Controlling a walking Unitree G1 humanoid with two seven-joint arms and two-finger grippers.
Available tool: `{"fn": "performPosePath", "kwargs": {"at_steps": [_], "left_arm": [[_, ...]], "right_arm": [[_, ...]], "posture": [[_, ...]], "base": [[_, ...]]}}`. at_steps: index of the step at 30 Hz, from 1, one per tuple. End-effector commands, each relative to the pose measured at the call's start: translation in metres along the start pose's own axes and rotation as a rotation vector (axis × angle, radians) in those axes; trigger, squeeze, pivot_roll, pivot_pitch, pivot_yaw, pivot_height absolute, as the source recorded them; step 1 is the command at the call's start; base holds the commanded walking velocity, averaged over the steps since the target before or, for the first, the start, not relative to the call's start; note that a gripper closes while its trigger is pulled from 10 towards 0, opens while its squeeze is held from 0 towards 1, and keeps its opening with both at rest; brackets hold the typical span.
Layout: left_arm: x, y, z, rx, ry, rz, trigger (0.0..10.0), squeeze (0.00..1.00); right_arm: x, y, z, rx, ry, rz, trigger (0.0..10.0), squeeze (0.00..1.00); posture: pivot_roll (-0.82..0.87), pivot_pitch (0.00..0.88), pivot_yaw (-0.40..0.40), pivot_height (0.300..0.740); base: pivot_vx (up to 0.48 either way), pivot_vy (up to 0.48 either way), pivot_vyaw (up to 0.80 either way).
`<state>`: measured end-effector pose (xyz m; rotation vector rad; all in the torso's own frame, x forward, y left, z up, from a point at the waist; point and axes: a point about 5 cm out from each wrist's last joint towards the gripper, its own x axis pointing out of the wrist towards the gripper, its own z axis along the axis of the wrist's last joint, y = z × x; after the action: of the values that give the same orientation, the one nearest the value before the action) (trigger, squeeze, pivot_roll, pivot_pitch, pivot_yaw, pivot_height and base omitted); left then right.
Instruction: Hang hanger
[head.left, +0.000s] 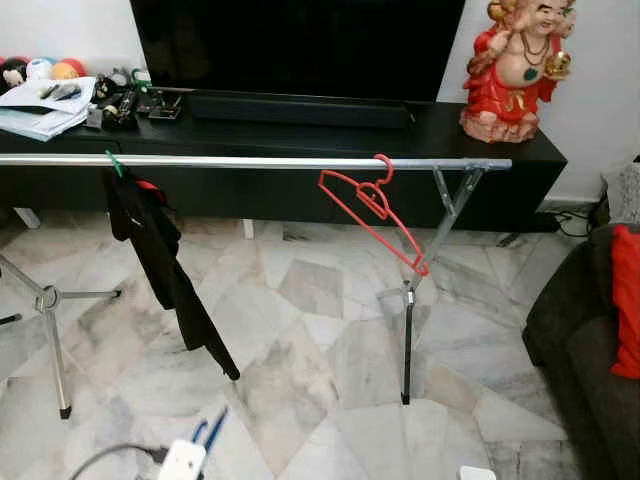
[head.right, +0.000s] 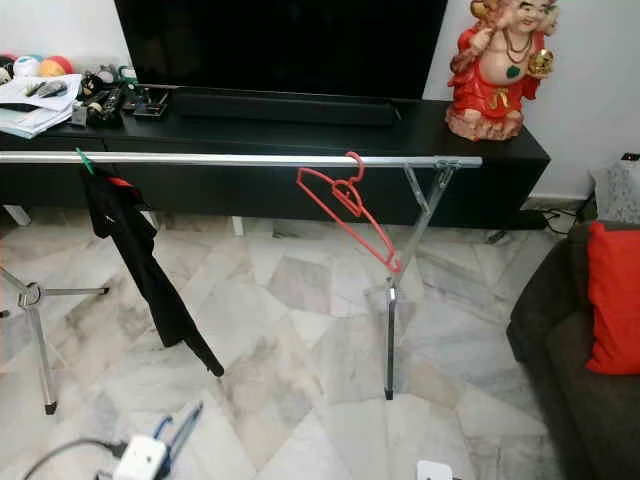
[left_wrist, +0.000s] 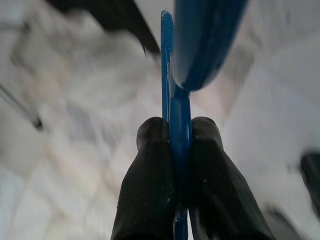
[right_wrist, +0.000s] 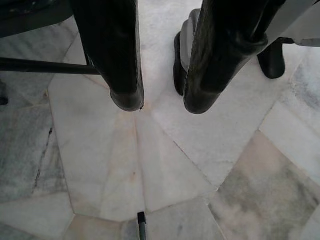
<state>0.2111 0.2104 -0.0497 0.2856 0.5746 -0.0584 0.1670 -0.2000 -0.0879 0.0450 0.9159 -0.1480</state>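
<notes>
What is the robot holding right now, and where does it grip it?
The left gripper pinches a blue hanger on a thin bar of its frame. The right gripper holds nothing.

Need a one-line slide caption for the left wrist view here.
Left gripper shut on a blue hanger, held above the marble floor.

Marble floor (head.left: 300, 330), black TV console (head.left: 480, 150), possibly sofa (head.left: 580, 350).

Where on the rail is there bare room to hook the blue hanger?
The rail is bare between the black garment and the red hanger: widest gap. Short stretch right of the red hanger ends at the leg joint. The left pincer grips the blue hanger.
</notes>
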Motion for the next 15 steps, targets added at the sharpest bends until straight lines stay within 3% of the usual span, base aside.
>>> {"fn": "performPosePath", "kwargs": {"at_steps": [1,4,9,13,15], "left_arm": [[-0.001,-0.001,0.008,-0.014,-0.078,0.008,10.0,0.0],[-0.003,-0.005,0.02,-0.021,-0.179,-0.007,10.0,0.0],[-0.009,-0.01,0.025,-0.012,-0.243,-0.039,10.0,0.0],[-0.015,-0.01,0.029,-0.021,-0.294,-0.019,10.0,0.0],[-0.015,-0.01,0.03,-0.025,-0.299,-0.015,10.0,0.0]], "right_arm": [[-0.001,-0.011,-0.001,0.005,0.011,-0.013,10.0,0.0],[-0.002,-0.027,0.003,0.003,0.003,-0.026,10.0,0.0],[-0.002,-0.029,0.003,0.003,0.005,-0.027,10.0,0.0],[-0.002,-0.001,-0.007,0.002,0.027,-0.003,10.0,0.0],[-0.001,0.005,-0.008,0.001,0.029,0.002,10.0,0.0]], "posture": [[-0.06,0.112,-0.016,0.74],[-0.06,0.112,-0.017,0.74],[-0.06,0.112,-0.017,0.74],[-0.06,0.109,-0.014,0.74],[-0.05,0.108,-0.015,0.74]], "base": [[0.0,0.0,0.0],[0.0,0.0,0.0],[0.0,0.0,0.0],[0.0,0.0,0.0],[0.0,0.0,0.0]]}}
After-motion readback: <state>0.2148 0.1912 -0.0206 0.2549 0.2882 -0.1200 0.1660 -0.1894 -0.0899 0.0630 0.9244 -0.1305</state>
